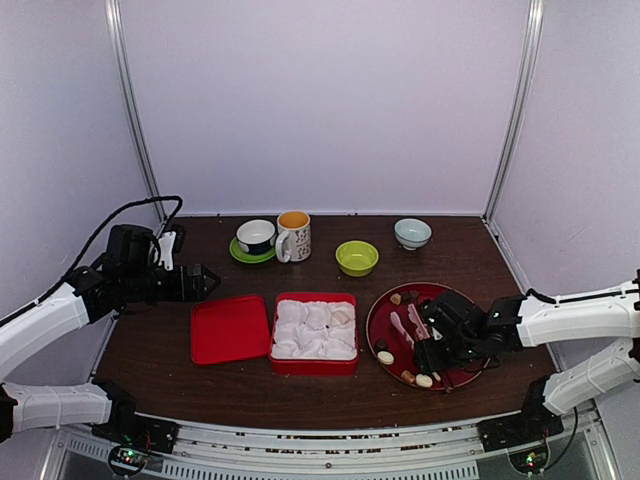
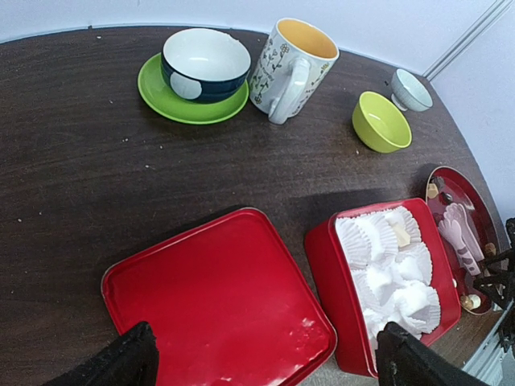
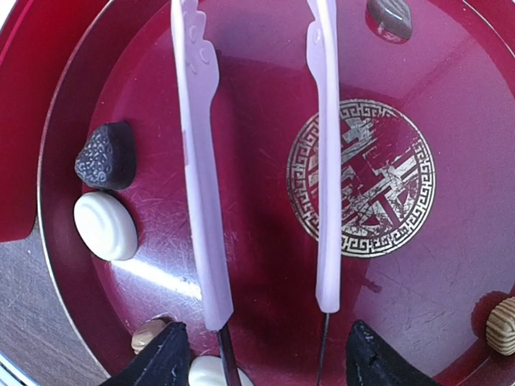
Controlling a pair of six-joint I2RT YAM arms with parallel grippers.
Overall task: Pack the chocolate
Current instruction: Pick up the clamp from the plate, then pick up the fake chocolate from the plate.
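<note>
Right gripper (image 3: 265,342) hangs low over the red plate (image 1: 378,322), which lies just right of the red tin (image 1: 312,367). Its two fingers are spread wide with nothing clamped. Between them, two pink utensil handles (image 3: 197,161) lie side by side on the plate.

Chocolate (image 3: 105,225) is scattered round the plate's rim. A cream-white oval sits just beside a dark ridged piece on the side nearer the tin. A tan one and a white one lie by one fingertip, a brown one is at the far edge, and a tan ridged one is on the side away from the tin.

The tin is lined with white paper cups (image 2: 354,241), and one tan square (image 2: 401,235) sits in a cup near its far right corner.

Left gripper (image 2: 265,334) hovers left of the tin above the red lid (image 1: 230,328), fingers wide apart and empty. The lid lies flat just beside the tin.

Beyond the tin, on the dark table (image 1: 450,260), a dark blue cup (image 1: 256,235) stands on a green saucer (image 1: 240,254). A mug (image 1: 293,237) is just beside it, then a lime-green bowl (image 1: 357,258), and a pale blue bowl (image 1: 412,233) sits farther right.
</note>
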